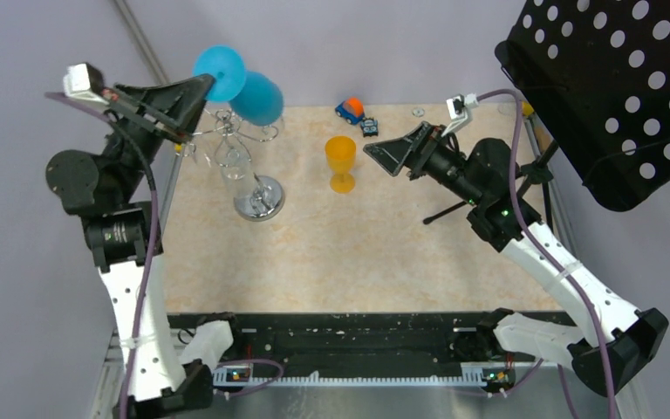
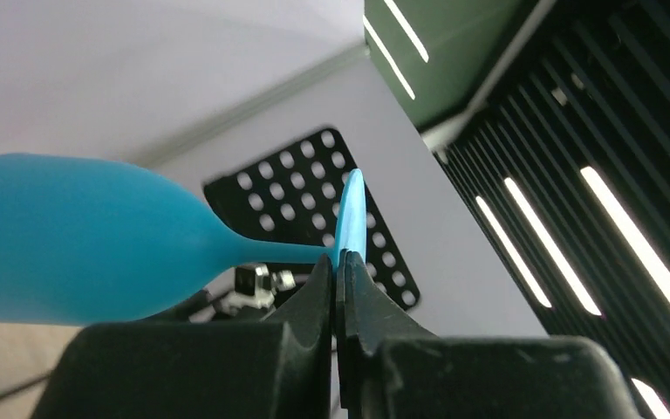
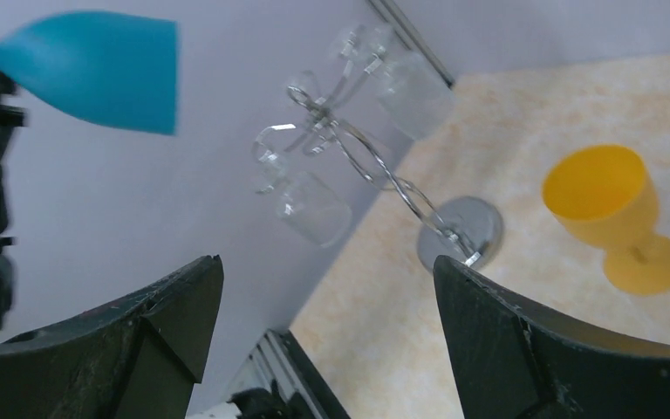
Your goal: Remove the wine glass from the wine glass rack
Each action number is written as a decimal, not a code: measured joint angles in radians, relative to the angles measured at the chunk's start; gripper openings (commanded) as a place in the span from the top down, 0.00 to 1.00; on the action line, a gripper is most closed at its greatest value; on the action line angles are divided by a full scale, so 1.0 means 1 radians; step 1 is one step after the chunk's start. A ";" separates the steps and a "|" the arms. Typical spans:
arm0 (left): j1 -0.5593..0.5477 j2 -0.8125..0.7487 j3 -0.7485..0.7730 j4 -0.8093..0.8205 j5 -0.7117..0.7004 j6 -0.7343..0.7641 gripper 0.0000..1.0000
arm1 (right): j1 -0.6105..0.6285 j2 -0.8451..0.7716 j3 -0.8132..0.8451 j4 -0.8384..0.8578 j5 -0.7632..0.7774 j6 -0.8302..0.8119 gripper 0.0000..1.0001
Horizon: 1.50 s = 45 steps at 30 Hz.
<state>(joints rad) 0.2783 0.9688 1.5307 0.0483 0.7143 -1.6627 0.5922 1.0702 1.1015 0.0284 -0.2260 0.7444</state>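
- Wine glass (image 1: 257, 98), blue, is lying sideways in the air at the upper left of the top view. In the right wrist view it is sitting apart from the wine glass rack (image 1: 259, 199).
- Left gripper (image 2: 338, 279) is pinching only its thin foot disc. That grip is looking slip-prone, so slow, steady carrying seems wise.
- Right gripper (image 1: 382, 160) is hovering at centre right, spread wide and holding nothing.

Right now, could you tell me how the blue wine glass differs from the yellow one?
The blue wine glass lies sideways in the air, its foot pinched by the left gripper; the yellow wine glass stands upright on the table, untouched. Both are opaque stemmed glasses.
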 measured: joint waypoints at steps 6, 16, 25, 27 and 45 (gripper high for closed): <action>-0.337 0.107 -0.044 0.089 -0.067 -0.007 1.00 | 0.000 0.032 -0.002 0.238 -0.067 0.142 0.07; -0.505 0.220 -0.155 0.302 -0.144 -0.142 1.00 | 0.000 0.049 -0.041 0.488 -0.074 0.349 0.08; -0.516 0.218 -0.158 0.425 -0.165 -0.220 1.00 | 0.000 0.067 -0.039 0.490 -0.024 0.376 0.14; -0.518 0.218 -0.161 0.452 -0.166 -0.247 1.00 | 0.000 0.092 -0.027 0.521 -0.033 0.376 0.17; -0.533 0.137 -0.177 0.541 -0.201 -0.351 1.00 | -0.002 0.287 0.116 1.043 -0.269 0.499 0.74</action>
<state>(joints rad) -0.2546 1.1057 1.3537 0.5896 0.5133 -2.0132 0.5907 1.3575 1.2179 1.0710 -0.4953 1.2434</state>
